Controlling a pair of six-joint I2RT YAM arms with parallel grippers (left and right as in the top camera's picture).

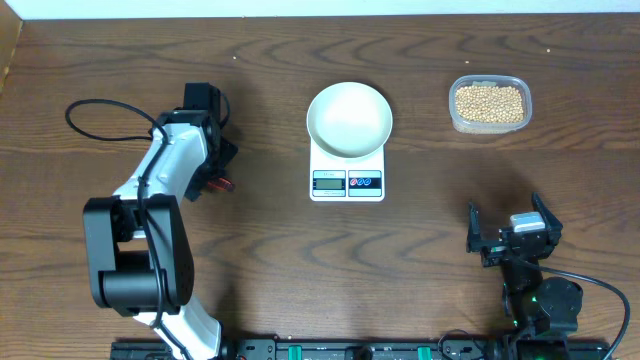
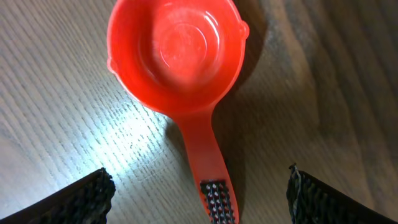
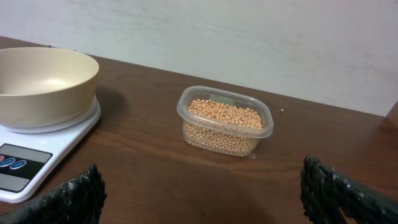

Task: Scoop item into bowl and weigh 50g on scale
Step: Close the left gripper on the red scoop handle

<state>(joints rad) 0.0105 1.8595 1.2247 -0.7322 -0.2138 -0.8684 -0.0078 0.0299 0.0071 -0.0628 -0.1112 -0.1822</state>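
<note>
The tan-yellow beans [image 1: 489, 101] fill a clear plastic tub [image 1: 489, 125] at the back right; they also show in the right wrist view [image 3: 224, 114]. The empty cream-white bowl [image 1: 349, 118] sits on the white scale [image 1: 347, 182], and both show in the right wrist view, the bowl [image 3: 37, 78] above the scale [image 3: 37, 155]. My left gripper [image 1: 212, 172] is open over a red scoop [image 2: 177, 50] lying on the table. The scoop's handle lies between the left fingers [image 2: 202, 199] without touching them. My right gripper [image 1: 510, 232] is open and empty near the front right; it faces the tub [image 3: 225, 121].
The brown wooden table [image 1: 420, 260] carries nothing else. A black cable [image 1: 100, 110] loops by the left arm. A pale wall [image 3: 249, 37] stands behind the table's far edge.
</note>
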